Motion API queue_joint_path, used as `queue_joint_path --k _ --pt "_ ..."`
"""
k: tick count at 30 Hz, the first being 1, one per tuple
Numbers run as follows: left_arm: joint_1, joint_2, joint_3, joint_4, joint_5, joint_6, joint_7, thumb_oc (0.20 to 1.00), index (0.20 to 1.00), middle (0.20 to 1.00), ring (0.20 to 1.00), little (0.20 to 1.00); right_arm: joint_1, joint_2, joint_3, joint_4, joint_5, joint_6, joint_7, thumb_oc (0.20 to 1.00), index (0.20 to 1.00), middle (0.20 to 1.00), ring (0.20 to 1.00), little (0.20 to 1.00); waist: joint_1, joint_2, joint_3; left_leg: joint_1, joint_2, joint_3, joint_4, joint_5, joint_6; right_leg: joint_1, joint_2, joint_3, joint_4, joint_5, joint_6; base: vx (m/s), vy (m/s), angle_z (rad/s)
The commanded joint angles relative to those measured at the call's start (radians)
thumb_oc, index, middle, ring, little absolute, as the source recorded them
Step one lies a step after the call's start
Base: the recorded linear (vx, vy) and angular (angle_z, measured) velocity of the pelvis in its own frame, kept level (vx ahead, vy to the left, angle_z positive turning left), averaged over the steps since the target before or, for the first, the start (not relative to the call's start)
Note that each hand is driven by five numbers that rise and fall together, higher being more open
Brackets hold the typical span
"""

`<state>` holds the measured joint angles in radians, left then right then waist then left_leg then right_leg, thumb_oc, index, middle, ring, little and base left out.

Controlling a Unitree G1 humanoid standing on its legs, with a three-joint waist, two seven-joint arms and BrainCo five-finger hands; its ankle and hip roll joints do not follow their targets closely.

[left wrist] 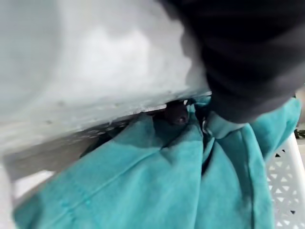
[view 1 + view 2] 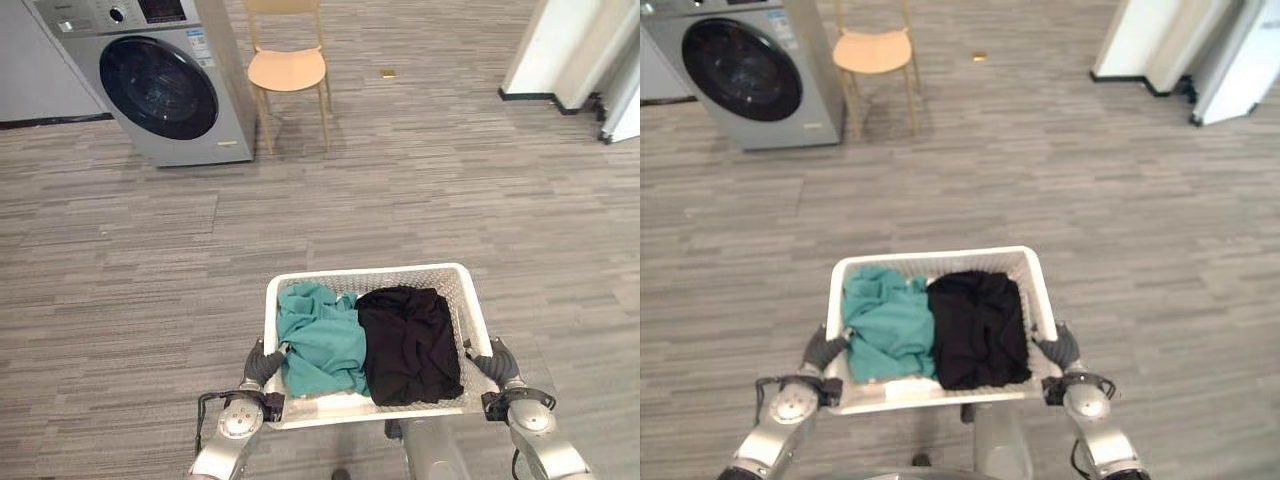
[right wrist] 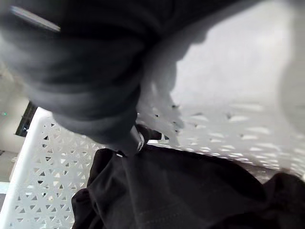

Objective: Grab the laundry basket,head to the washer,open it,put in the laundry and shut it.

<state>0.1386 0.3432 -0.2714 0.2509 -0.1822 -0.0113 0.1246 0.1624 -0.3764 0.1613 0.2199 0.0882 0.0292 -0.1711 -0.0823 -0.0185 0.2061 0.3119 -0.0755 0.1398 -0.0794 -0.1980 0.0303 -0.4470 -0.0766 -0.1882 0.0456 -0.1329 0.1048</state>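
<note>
Both hands, left hand (image 2: 262, 366) and right hand (image 2: 497, 362), are curled over opposite rims of the white laundry basket (image 2: 372, 275) carried before the robot; it should be kept level while approaching the washer (image 2: 150, 80) ahead-left, its door shut.
</note>
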Motion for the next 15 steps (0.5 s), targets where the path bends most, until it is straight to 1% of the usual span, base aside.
queue_joint_path --k 1,2,3,4,5,6,7,8,10,11,12,13,14,15 --pt "-0.032 0.002 0.037 -0.078 0.041 -0.083 0.005 0.2 0.2 0.2 0.2 0.2 -0.027 0.01 -0.004 -0.121 0.052 -0.125 0.108 0.2 0.2 0.2 0.2 0.2 -0.023 -0.006 -0.028 -0.052 0.033 -0.019 0.095 -0.032 -0.051 0.205 -0.009 0.019 -0.03 0.194 0.066 0.34 -0.109 0.44" --pt "-0.031 0.002 0.037 -0.078 0.041 -0.083 0.005 0.2 0.2 0.2 0.2 0.2 -0.026 0.01 -0.004 -0.121 0.052 -0.125 0.108 0.2 0.2 0.2 0.2 0.2 -0.025 -0.005 -0.028 -0.053 0.034 -0.021 0.098 -0.034 -0.051 0.206 -0.009 0.017 -0.031 0.194 0.066 0.64 -0.298 0.48" --pt "-0.039 -0.013 0.014 -0.064 0.025 -0.077 0.0 0.2 0.2 0.2 0.2 0.2 -0.022 -0.001 -0.01 -0.099 0.029 -0.121 0.097 0.2 0.2 0.2 0.2 0.2 -0.033 0.008 -0.036 -0.083 0.085 -0.02 0.253 0.047 -0.105 0.241 0.001 0.028 0.008 0.199 0.033 0.3 -0.191 0.6" --pt "-0.039 -0.013 0.015 -0.064 0.025 -0.077 0.0 0.2 0.2 0.2 0.2 0.2 -0.023 -0.001 -0.01 -0.099 0.029 -0.121 0.097 0.2 0.2 0.2 0.2 0.2 -0.034 0.004 -0.038 -0.088 0.081 -0.021 0.254 0.049 -0.105 0.238 -0.003 0.028 0.006 0.202 0.033 0.52 -0.329 1.0" --pt "-0.029 -0.014 0.009 -0.065 0.009 -0.074 -0.011 0.2 0.2 0.2 0.2 0.2 -0.029 -0.017 -0.014 -0.091 0.045 -0.126 0.093 0.2 0.2 0.2 0.2 0.2 -0.023 0.007 -0.032 -0.185 0.125 0.003 0.489 0.156 -0.135 0.301 -0.003 0.001 -0.005 0.185 0.003 0.34 -0.214 1.0" --pt "-0.024 -0.013 0.011 -0.065 0.007 -0.07 -0.01 0.2 0.2 0.2 0.2 0.2 -0.031 -0.021 -0.017 -0.091 0.054 -0.125 0.088 0.2 0.2 0.2 0.2 0.2 -0.021 -0.005 -0.035 -0.211 0.142 0.025 0.543 0.196 -0.135 0.329 -0.003 0.002 -0.018 0.169 -0.014 0.47 -0.288 0.51" --pt "-0.018 -0.01 0.013 -0.073 0.0 -0.066 -0.015 0.2 0.2 0.2 0.2 0.2 -0.028 -0.023 -0.021 -0.093 0.056 -0.115 0.087 0.2 0.2 0.2 0.2 0.2 -0.013 -0.015 -0.034 -0.246 0.168 0.058 0.585 0.206 -0.125 0.367 -0.005 -0.003 -0.028 0.148 -0.026 0.37 -0.194 -0.13" --pt "-0.017 -0.009 0.013 -0.072 -0.004 -0.062 -0.021 0.2 0.2 0.2 0.2 0.2 -0.028 -0.027 -0.024 -0.091 0.057 -0.112 0.084 0.2 0.2 0.2 0.2 0.2 -0.004 -0.022 -0.033 -0.279 0.183 0.094 0.592 0.195 -0.117 0.395 -0.011 -0.011 -0.037 0.133 -0.031 0.38 -0.137 -0.5" --pt "-0.022 -0.012 0.013 -0.069 -0.005 -0.056 -0.021 0.2 0.2 0.2 0.2 0.2 -0.028 -0.031 -0.033 -0.092 0.063 -0.11 0.073 0.2 0.2 0.2 0.2 0.2 0.014 -0.026 -0.027 -0.328 0.221 0.159 0.523 0.144 -0.098 0.455 -0.014 -0.026 -0.059 0.1 -0.026 0.38 -0.048 -0.26" --pt "-0.022 -0.014 0.011 -0.072 -0.002 -0.055 -0.023 0.2 0.2 0.2 0.2 0.2 -0.022 -0.033 -0.04 -0.095 0.068 -0.113 0.07 0.2 0.2 0.2 0.2 0.2 0.021 -0.028 -0.023 -0.357 0.229 0.183 0.462 0.135 -0.096 0.479 -0.021 -0.038 -0.065 0.084 -0.02 0.49 0.033 0.04" --pt "-0.025 -0.015 0.01 -0.075 0.006 -0.05 -0.025 0.2 0.2 0.2 0.2 0.2 -0.015 -0.033 -0.049 -0.101 0.073 -0.113 0.062 0.2 0.2 0.2 0.2 0.2 0.025 -0.02 -0.021 -0.404 0.236 0.207 0.303 0.181 -0.109 0.506 -0.019 -0.052 -0.058 0.049 -0.015 0.48 0.08 0.06" --pt "-0.026 -0.017 0.012 -0.077 0.009 -0.048 -0.023 0.2 0.2 0.2 0.2 0.2 -0.01 -0.032 -0.051 -0.1 0.071 -0.114 0.057 0.2 0.2 0.2 0.2 0.2 0.028 -0.009 -0.02 -0.402 0.231 0.203 0.196 0.238 -0.121 0.519 -0.01 -0.054 -0.05 0.032 -0.013 0.63 0.156 0.04" --pt "-0.028 -0.019 0.009 -0.08 0.011 -0.044 -0.015 0.2 0.2 0.2 0.2 0.2 -0.01 -0.033 -0.048 -0.096 0.069 -0.114 0.048 0.2 0.2 0.2 0.2 0.2 0.039 0.005 -0.015 -0.446 0.242 0.174 0.082 0.308 -0.137 0.559 0.003 -0.051 -0.037 -0.01 -0.013 0.57 0.166 -0.05" --pt "-0.029 -0.022 0.008 -0.082 0.008 -0.043 -0.013 0.2 0.2 0.2 0.2 0.2 -0.013 -0.033 -0.047 -0.092 0.066 -0.114 0.045 0.2 0.2 0.2 0.2 0.2 0.044 0.004 -0.011 -0.467 0.245 0.155 0.03 0.321 -0.141 0.583 -0.001 -0.043 -0.023 -0.033 -0.013 0.62 0.187 0.03"
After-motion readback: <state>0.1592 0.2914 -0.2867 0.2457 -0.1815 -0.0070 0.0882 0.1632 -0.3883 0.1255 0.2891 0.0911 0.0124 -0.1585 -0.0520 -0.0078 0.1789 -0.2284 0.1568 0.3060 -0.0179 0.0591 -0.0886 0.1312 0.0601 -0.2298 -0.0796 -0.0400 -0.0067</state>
